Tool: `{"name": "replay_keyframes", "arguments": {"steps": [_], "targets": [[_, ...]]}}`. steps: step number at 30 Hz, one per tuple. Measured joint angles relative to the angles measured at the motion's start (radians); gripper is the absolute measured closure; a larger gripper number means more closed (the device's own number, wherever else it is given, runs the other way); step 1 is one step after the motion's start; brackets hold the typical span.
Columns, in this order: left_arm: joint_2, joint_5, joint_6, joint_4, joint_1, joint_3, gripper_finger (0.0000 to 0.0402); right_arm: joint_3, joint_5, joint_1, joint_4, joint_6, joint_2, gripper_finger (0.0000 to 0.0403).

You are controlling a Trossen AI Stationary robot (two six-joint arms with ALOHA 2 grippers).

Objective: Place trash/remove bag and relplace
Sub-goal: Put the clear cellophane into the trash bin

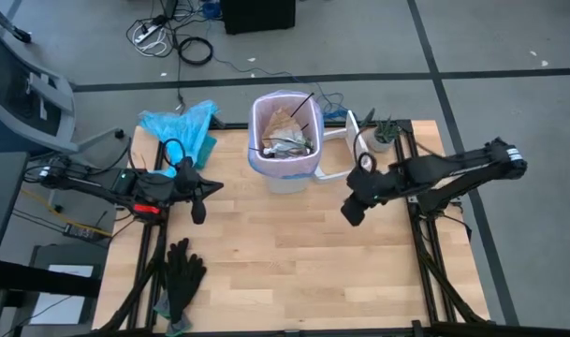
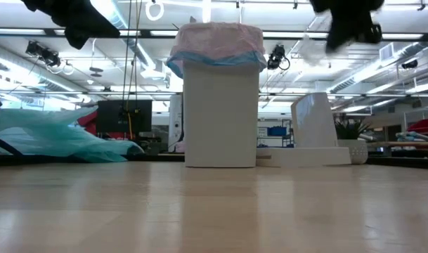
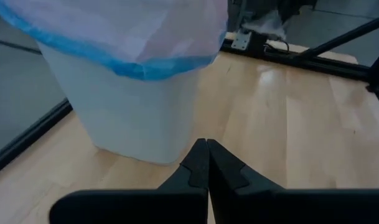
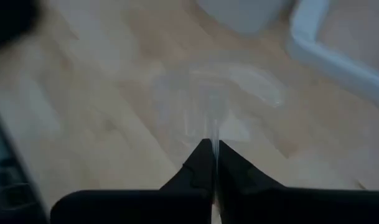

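While both arms hang above the wooden table [image 1: 294, 253], white bin [image 1: 285, 140] at twelve o'clock, pink-lavender bag [image 1: 266, 112] lining it, trash [image 1: 289, 136] inside, right gripper [image 4: 212, 149] at three o'clock pinching clear plastic film [image 4: 220, 93], left gripper [image 3: 206, 149] at nine o'clock clenched empty, black gloves [image 1: 182, 271] at seven o'clock.

High cam is looking straight down on whole table [image 1: 294, 253], low cam is sitting at tabletop level facing the bin [image 2: 221, 112] w/ room behind, and both wrist cams are peering close over the wood; bin's shared by high, low & left wrist.
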Motion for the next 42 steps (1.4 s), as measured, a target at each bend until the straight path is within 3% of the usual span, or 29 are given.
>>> {"name": "replay_keyframes", "arguments": {"steps": [6,12,17,25,33,42], "targets": [[0.000,0.007,0.050,0.048,0.000,0.000,0.0399,0.196,0.071,-0.002,-0.004,-0.084,0.000,0.0403],[0.000,0.067,0.057,0.057,0.000,0.000,0.0399,0.320,0.134,-0.050,0.126,-0.227,-0.002,0.0403],[0.000,0.070,0.062,0.051,0.000,0.000,0.0399,0.331,0.138,-0.136,0.337,-0.343,0.016,0.0403],[0.000,0.070,0.084,0.049,0.000,0.000,0.0399,0.331,0.048,-0.312,0.638,-0.482,0.155,0.0403],[0.000,0.070,0.084,0.052,0.000,0.000,0.0398,0.330,-0.050,-0.427,0.729,-0.473,0.284,0.0403],[0.000,0.056,0.061,0.051,0.000,0.000,0.0383,0.330,-0.065,-0.443,0.721,-0.456,0.356,0.0377]]}}
